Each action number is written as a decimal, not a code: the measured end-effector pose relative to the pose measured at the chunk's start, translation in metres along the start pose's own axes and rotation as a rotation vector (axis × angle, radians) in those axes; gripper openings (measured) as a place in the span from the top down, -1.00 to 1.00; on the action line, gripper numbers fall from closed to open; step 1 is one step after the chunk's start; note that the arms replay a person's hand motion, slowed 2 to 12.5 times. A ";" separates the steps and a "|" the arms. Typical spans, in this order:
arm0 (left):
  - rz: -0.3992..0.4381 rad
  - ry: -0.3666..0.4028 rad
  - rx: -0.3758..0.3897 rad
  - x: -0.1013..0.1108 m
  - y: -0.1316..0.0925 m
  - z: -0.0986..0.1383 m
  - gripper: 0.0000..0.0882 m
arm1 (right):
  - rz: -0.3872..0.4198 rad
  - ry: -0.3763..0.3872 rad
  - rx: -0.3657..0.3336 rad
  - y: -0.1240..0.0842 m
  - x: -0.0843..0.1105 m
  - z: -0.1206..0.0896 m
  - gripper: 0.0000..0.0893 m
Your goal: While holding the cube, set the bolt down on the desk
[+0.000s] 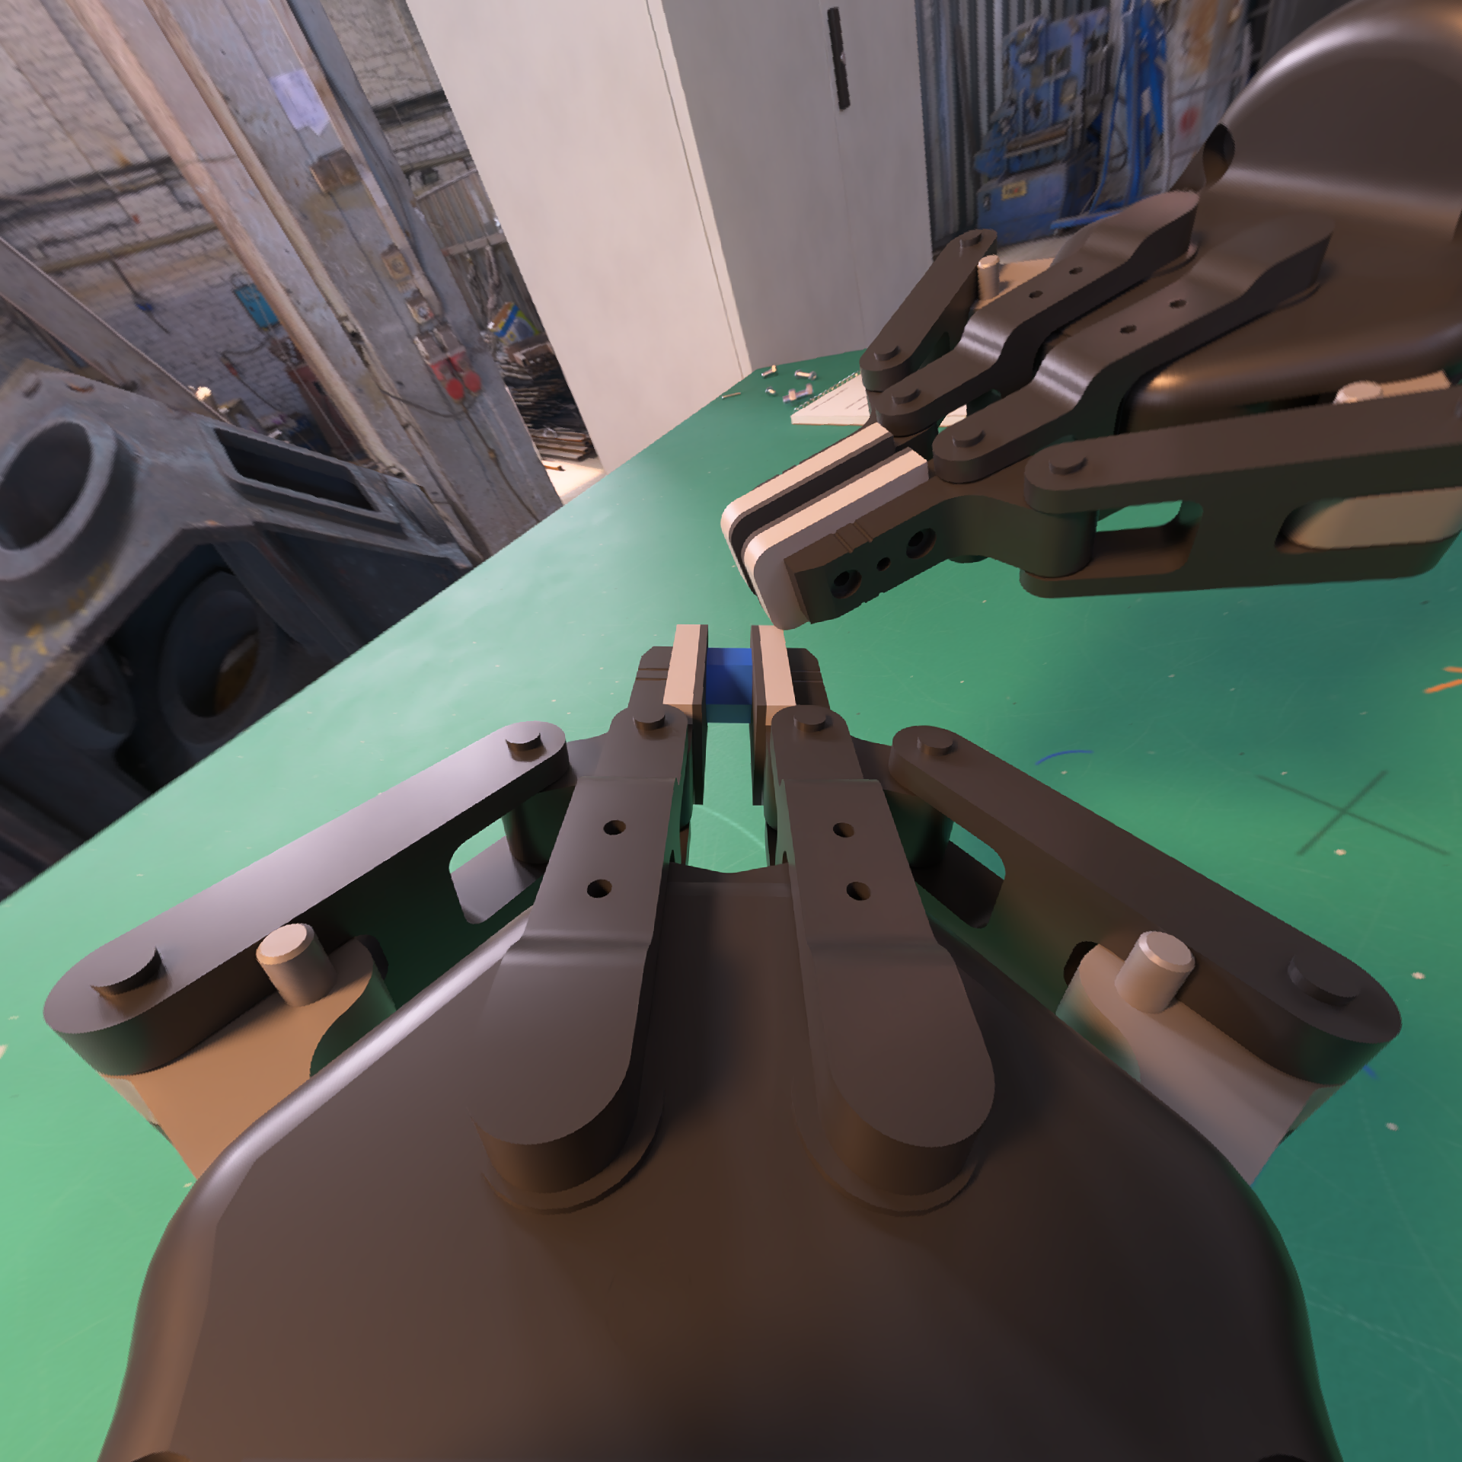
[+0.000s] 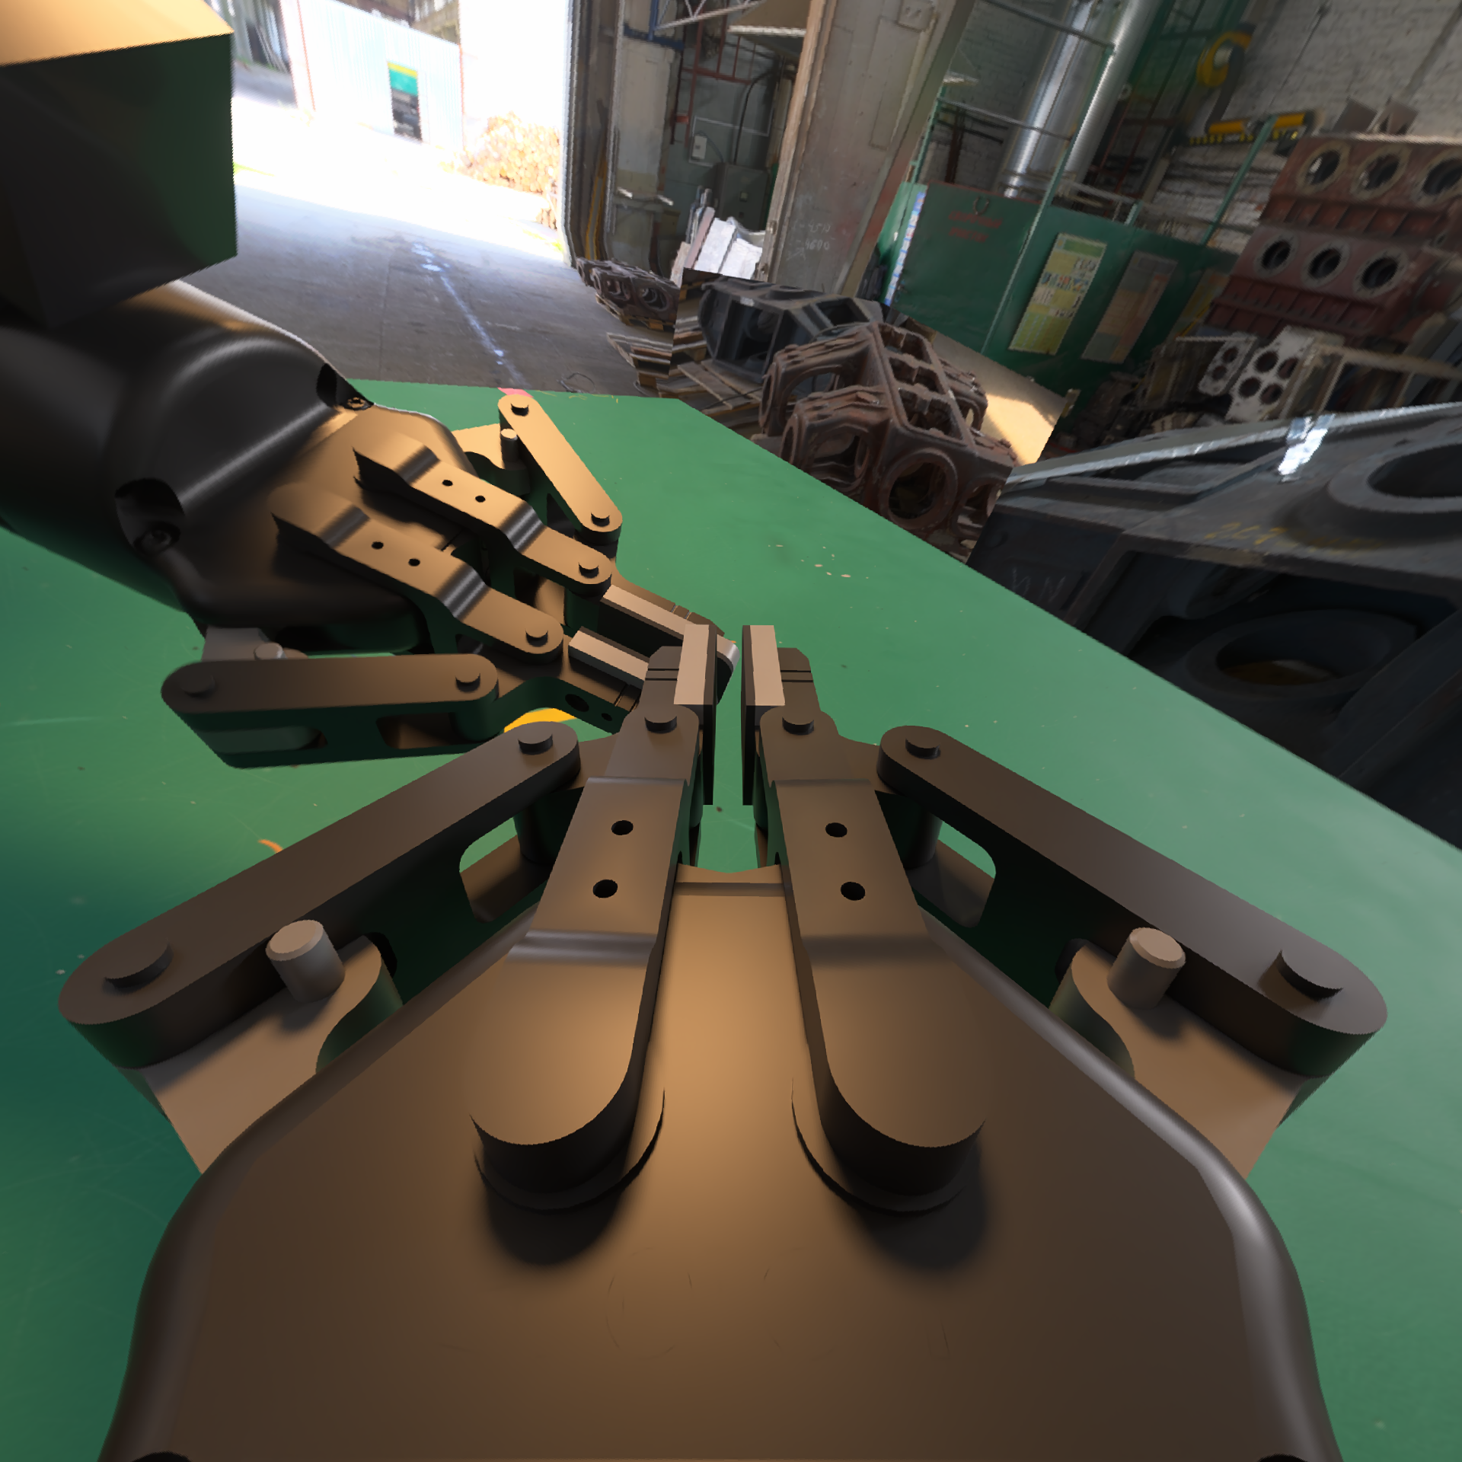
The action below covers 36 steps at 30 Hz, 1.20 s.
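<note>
My left gripper (image 1: pixel 728 672) is shut on a small blue cube (image 1: pixel 726 676) and holds it just above the green desk (image 1: pixel 475 672). My right gripper (image 2: pixel 729 664) has its jaws drawn in to a narrow gap. The bolt does not show; the gap between the pads is in view and empty. In the left wrist view the right gripper (image 1: pixel 755 538) reaches in from the right, tips just beyond and right of the cube. In the right wrist view the left gripper (image 2: pixel 664 641) comes in from the left and its fingertips almost touch my right gripper's left finger.
Several small loose bolts (image 1: pixel 783 388) and a white pad (image 1: pixel 838 407) lie at the desk's far end by a white cabinet. A drawn cross (image 1: pixel 1345 815) marks the desk to the right. A yellow patch (image 2: pixel 538 718) shows under the left gripper. The desk edge (image 2: pixel 989 570) runs diagonally.
</note>
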<state>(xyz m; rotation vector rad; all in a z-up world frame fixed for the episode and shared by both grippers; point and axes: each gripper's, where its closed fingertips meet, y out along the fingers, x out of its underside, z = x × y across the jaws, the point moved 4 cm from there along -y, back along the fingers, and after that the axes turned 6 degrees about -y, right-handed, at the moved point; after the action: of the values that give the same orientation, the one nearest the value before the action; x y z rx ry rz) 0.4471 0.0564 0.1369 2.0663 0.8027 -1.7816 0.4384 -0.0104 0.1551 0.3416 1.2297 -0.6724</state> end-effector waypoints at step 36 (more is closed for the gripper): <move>-0.010 -0.254 -0.002 0.005 0.004 -0.008 0.79 | -0.129 -0.345 0.231 0.011 -0.004 -0.002 0.86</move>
<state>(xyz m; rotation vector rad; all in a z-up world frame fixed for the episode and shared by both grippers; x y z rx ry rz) 0.4565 0.0588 0.1328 1.7876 0.7417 -1.9950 0.4433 0.0001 0.1569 0.3231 0.8521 -0.9462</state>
